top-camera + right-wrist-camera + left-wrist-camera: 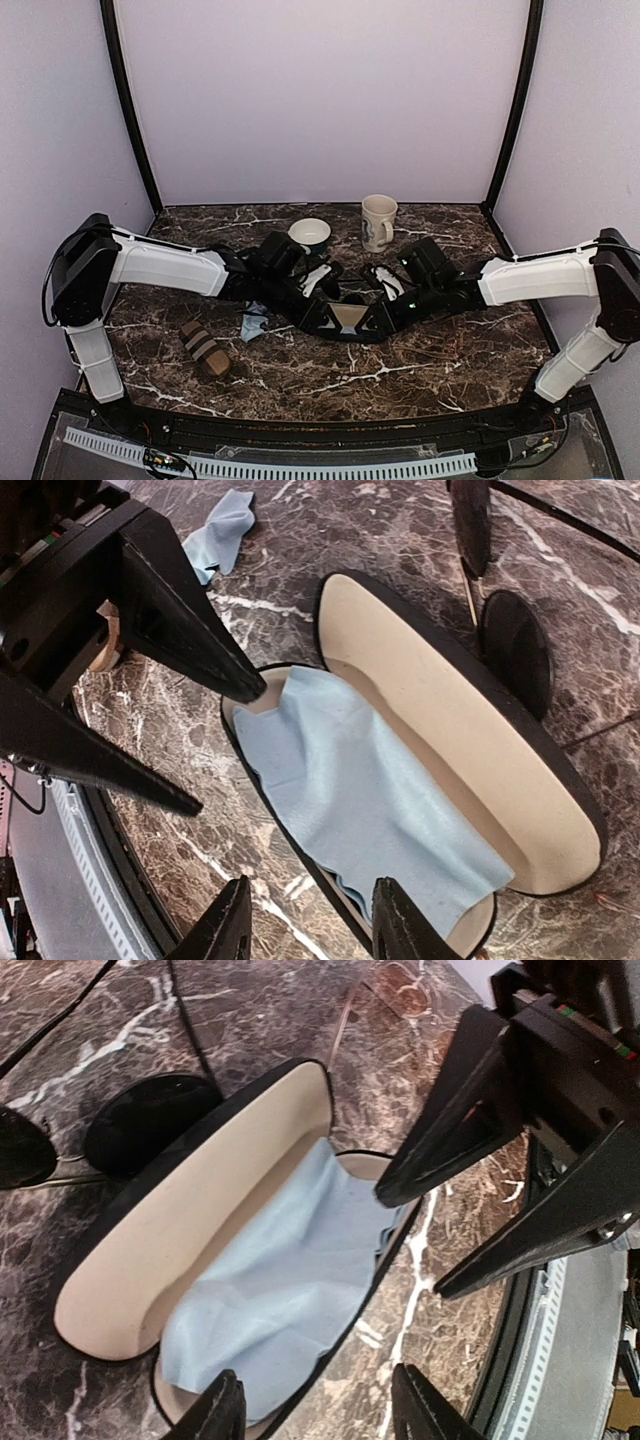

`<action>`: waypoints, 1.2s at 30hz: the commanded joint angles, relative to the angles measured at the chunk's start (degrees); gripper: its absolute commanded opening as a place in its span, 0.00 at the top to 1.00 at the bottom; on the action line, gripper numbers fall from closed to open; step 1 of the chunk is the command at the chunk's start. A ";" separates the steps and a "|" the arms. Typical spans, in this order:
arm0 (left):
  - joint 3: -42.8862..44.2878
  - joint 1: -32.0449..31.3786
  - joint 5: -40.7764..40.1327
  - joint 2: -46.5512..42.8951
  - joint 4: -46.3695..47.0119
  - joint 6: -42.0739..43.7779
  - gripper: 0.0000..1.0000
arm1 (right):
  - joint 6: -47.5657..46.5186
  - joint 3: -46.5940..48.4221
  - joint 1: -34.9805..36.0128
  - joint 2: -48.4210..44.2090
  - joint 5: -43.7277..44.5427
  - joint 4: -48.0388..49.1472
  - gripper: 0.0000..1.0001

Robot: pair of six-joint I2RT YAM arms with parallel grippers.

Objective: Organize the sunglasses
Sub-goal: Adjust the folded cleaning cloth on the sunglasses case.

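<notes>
The sunglasses lie on the marble just behind the open case, their dark lenses (150, 1120) (515, 650) beside its lid. The black case (348, 318) is open, with a beige lining (190, 1220) and a light blue cloth (285, 1290) (370, 800) spread in its lower half. My left gripper (318, 1390) is open, one finger over the cloth and the other over the table, astride the case's front rim. From the opposite end my right gripper (310, 900) is open and astride the same rim. Neither holds anything.
A brown striped case (205, 348) lies at the front left, with a second blue cloth (253, 322) crumpled near it. A white bowl (310, 235) and a cream mug (378, 221) stand at the back. Both arms meet over the table's middle.
</notes>
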 commanded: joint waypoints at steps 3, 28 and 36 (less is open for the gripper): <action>0.49 -0.21 4.38 1.05 2.46 0.12 0.49 | -0.89 -0.93 -0.26 1.79 -3.37 4.74 0.58; 0.43 -0.21 7.04 3.47 0.67 2.35 0.65 | -2.22 -1.40 -0.27 6.35 -5.53 6.36 0.59; 2.26 -0.21 9.17 5.53 -3.04 3.54 0.72 | -2.48 -1.84 -0.27 5.93 -5.53 5.63 0.60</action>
